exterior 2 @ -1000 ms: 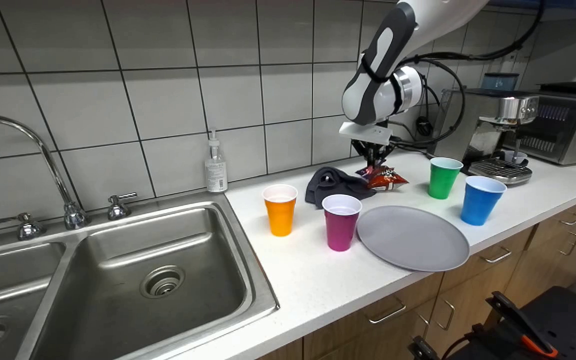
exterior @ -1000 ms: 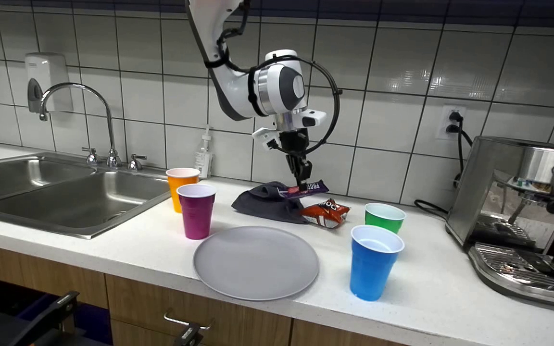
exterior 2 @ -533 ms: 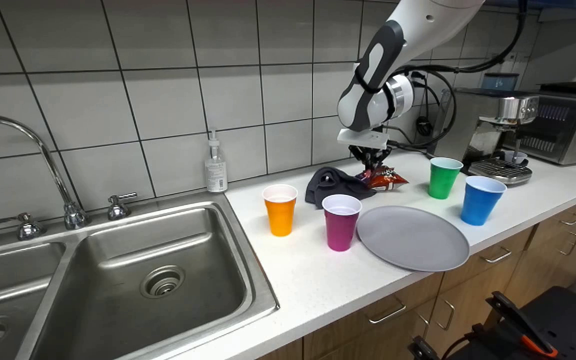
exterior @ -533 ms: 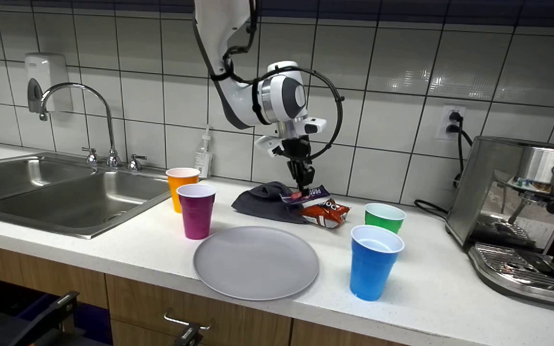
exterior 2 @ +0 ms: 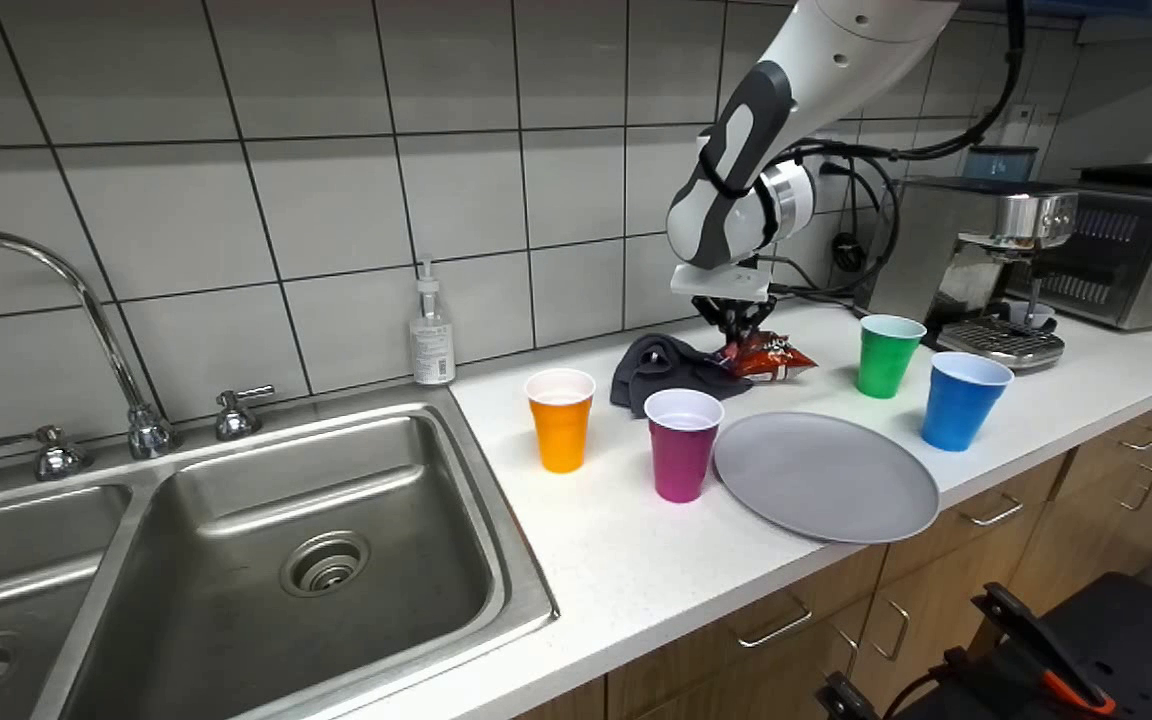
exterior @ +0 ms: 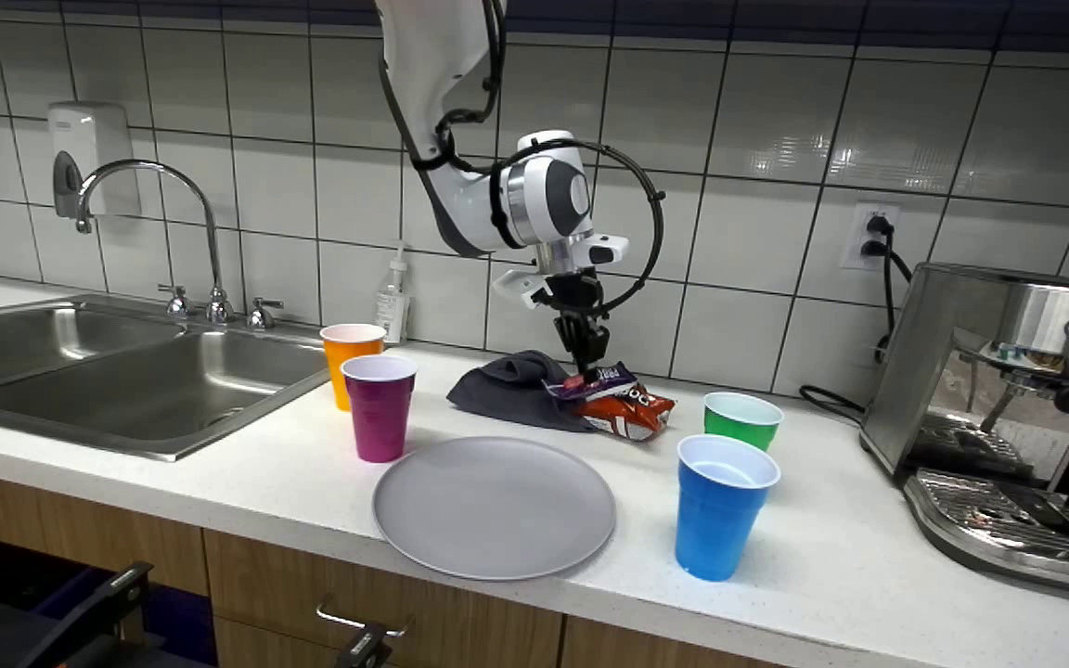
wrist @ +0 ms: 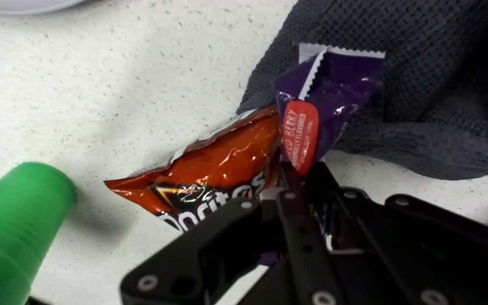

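My tool (wrist: 306, 173) clasps the purple wrapper (wrist: 338, 93) across its middle — probably for balance — near the Doritos bag (wrist: 227, 156), toward the back edge of the surface (exterior: 831, 529).

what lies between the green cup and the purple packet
In the wrist view, the orange-red Doritos bag lies between the green cup and the purple packet, which the gripper pinches; a strip of countertop separates bag and cup.

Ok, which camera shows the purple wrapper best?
The wrist view: the purple wrapper is biggest there, and BERRY is readable on its red label. In an exterior view the purple wrapper is small with some letters; in an exterior view the purple wrapper is mostly hidden.
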You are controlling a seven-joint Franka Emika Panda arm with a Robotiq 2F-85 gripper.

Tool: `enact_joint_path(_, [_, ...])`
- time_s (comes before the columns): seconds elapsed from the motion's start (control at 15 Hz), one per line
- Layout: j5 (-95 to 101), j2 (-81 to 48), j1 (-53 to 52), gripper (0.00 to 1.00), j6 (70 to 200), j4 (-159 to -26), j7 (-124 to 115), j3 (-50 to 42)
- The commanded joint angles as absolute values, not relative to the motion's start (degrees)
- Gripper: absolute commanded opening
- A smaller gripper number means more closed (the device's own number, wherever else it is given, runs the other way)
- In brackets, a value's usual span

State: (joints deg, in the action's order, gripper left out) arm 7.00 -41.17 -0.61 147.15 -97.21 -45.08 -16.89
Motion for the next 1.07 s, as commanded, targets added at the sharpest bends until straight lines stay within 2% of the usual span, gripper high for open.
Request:
enact_joint_path(0.0, [6.2, -42.5, 0.1, 0.4, 144.3, -94.0, -42.0, -16.4])
enact_joint_path(0.53, [5.6, -40.7, 0.1, 0.98, 145.4, -95.6, -40.8, -16.2])
enact_joint_path(1.0, [4.3, -39.1, -0.6, 1.0, 147.0, -98.4, -43.5, -17.4])
